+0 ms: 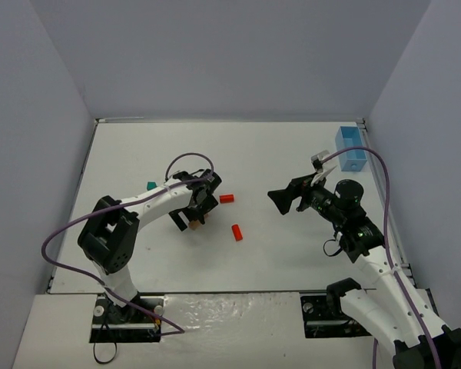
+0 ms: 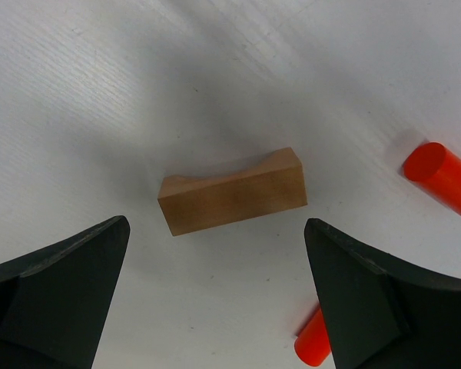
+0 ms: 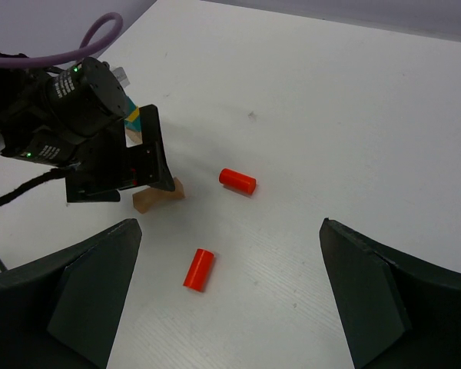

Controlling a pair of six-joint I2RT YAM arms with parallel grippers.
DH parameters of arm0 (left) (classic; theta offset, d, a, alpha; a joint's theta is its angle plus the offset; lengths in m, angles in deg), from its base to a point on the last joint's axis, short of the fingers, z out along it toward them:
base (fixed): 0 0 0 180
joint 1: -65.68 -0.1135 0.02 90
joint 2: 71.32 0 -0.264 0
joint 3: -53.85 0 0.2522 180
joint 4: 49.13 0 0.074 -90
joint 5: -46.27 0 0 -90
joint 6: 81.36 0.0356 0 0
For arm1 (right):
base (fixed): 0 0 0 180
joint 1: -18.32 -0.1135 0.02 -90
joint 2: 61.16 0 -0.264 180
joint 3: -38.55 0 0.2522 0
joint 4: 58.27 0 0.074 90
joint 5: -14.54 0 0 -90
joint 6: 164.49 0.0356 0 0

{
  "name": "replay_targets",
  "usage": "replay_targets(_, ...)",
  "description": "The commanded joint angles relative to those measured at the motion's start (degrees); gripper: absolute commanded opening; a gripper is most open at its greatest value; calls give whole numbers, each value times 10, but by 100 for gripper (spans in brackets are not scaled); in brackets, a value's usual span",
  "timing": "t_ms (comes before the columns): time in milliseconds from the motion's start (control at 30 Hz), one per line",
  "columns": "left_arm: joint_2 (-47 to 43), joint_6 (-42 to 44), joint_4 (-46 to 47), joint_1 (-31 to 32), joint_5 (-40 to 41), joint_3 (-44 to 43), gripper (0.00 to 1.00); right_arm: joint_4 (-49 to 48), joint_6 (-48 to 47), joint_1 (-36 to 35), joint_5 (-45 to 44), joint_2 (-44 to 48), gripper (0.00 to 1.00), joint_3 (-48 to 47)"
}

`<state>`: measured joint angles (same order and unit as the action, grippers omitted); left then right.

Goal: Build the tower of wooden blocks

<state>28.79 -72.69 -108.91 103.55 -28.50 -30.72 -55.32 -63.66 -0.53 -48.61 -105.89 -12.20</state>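
The wood block tower's pieces lie loose on the white table. A tan block [image 2: 232, 192] with a notched top lies flat just ahead of my left gripper [image 2: 215, 231], which is open and hangs over it with nothing between its fingers. From above, that gripper [image 1: 197, 209] half covers the tan block [image 1: 193, 225]. Two red cylinders [image 1: 227, 198] [image 1: 237, 232] lie on their sides to its right. A teal block [image 1: 150, 185] sits to the left, with a yellow and teal piece [image 3: 132, 123] showing behind the left arm. My right gripper [image 3: 230, 231] is open and empty, raised, facing the cylinders [image 3: 237, 181] [image 3: 199, 270].
A light-blue bin [image 1: 350, 148] stands at the far right corner of the table. Grey walls close in the table on three sides. The left arm's purple cable [image 1: 188, 159] loops above its wrist.
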Motion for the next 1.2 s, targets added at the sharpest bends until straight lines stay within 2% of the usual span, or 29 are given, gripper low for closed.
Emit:
replay_targets(0,-6,-20,-1,-7,-3,-18,97,-37,2,-6,7,6,100,-3)
replay_targets(767,9,-32,40,-25,-20,-11,97,-37,1,-10,8,2,100,-2)
replay_targets(1167,3,-37,40,-26,-21,-3,89,-38,1,-10,9,1,100,-1)
